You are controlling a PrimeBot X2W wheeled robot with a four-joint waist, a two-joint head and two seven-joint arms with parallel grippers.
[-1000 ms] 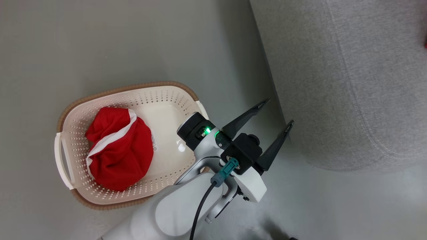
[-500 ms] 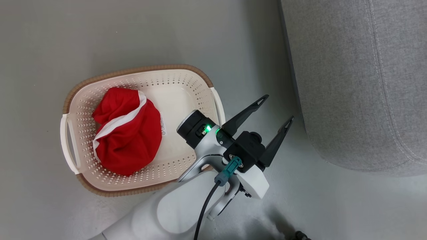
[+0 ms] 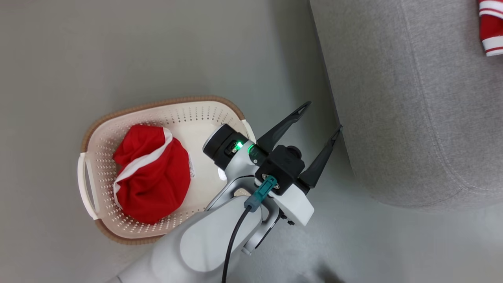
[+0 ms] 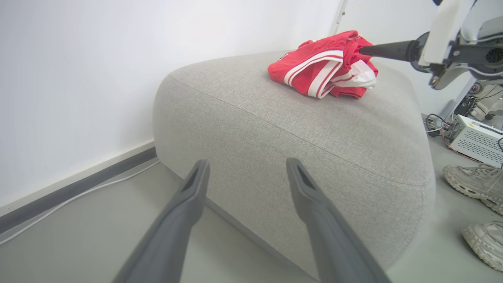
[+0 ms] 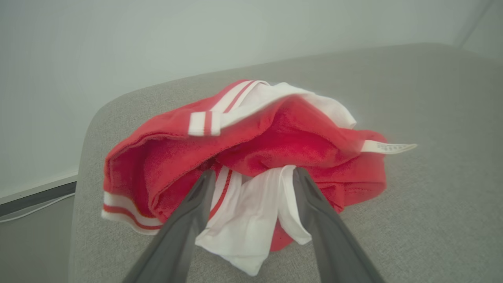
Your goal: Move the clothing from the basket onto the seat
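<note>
Although the left gripper [image 3: 323, 116] overlaps the basket [image 3: 157, 103], its jaws and the right gripper's [image 5: 253, 172] stand apart

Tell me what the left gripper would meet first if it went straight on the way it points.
Most likely the near side of the seat: the open left gripper aims at it across a strip of floor.

Crumpled red clothing [image 3: 151, 175] lies in basket [image 3: 103, 157] and on seat [image 3: 412, 118].
</note>
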